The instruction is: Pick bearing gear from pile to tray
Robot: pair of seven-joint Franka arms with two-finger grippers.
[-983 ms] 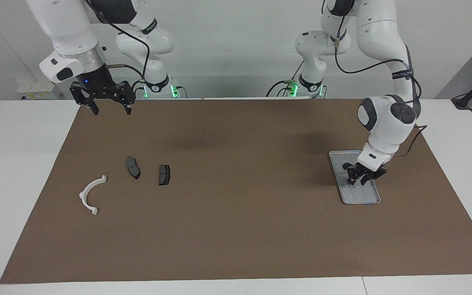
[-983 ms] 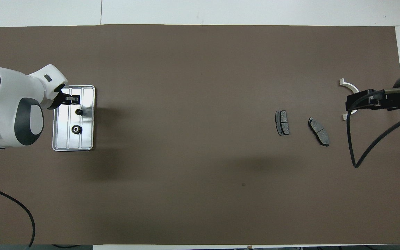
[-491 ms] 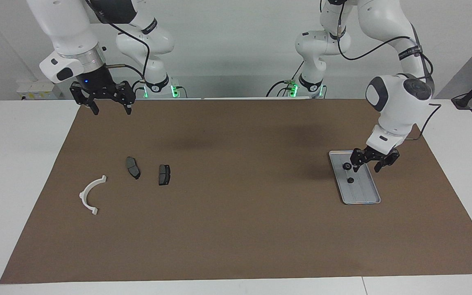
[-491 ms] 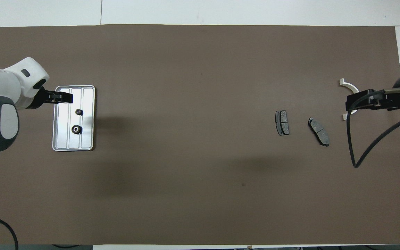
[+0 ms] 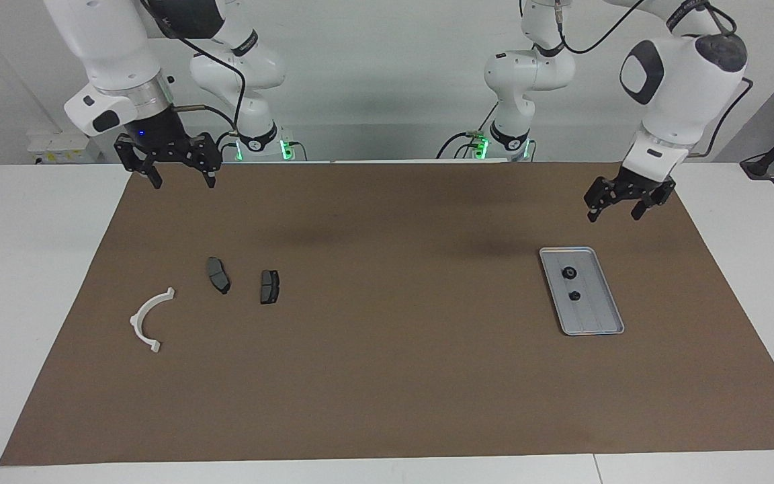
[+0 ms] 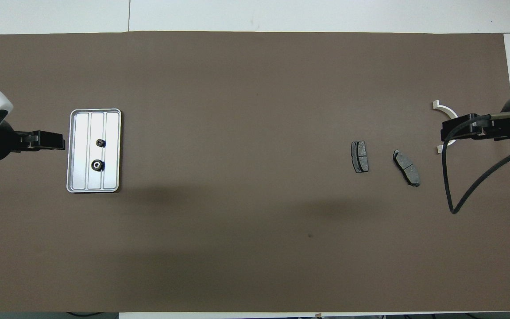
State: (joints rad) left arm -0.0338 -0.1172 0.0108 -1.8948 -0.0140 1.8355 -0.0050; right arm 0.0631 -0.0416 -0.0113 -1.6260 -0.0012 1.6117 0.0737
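Two gears [image 5: 570, 273] lie in the tray [image 5: 605, 289] near the left arm's tabletop end, both claws, left [image 5: 620, 204] and right [image 5: 180, 173], wide and empty; a careless return pass could bump the tray.

**Two gears in tray, three parts in pile**

The light-grey ribbed tray [image 5: 598, 323] lies flat at the left arm's end of the mat. Two small black bearing gears [image 5: 570, 273] rest in it, one at twelve o'clock of the other. The pile [image 5: 216, 289] holds a white half-ring arc [image 5: 148, 319] and two dark brake pads [image 5: 269, 286], all apart.
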